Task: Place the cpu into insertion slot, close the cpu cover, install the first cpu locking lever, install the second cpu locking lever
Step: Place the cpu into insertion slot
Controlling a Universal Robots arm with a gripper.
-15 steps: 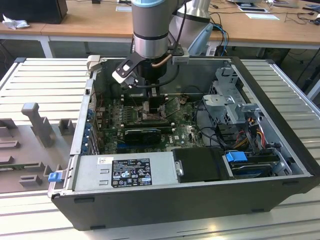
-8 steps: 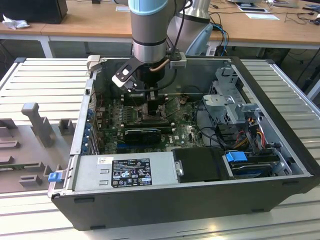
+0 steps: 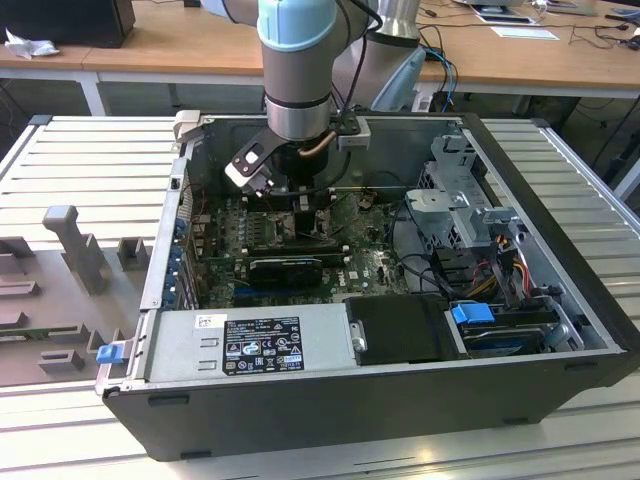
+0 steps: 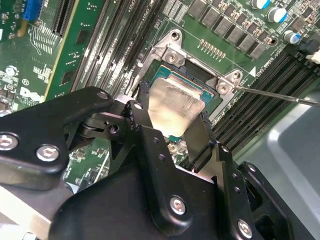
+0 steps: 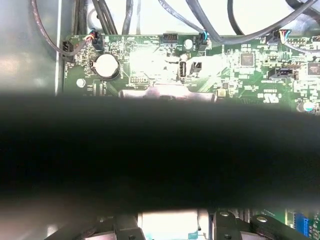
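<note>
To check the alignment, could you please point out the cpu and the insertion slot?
the cpu point(image 4: 176, 106), second wrist view, middle of its silver top.
the insertion slot point(image 4: 200, 76), second wrist view, dark rim beside the cpu.

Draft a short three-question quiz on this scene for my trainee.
1. True or false: the small flat square cpu with a pale silver top lies outside the black computer case.
2. Multiple choice: the gripper has its black fingers against two opposite sides of which thing? A) the silver-topped cpu B) a blue latch C) a grey cable.
3. Short answer: what does the cpu sit directly over?
Key: 1 false. 2 A. 3 the square metal-rimmed insertion slot on the green motherboard.
</note>
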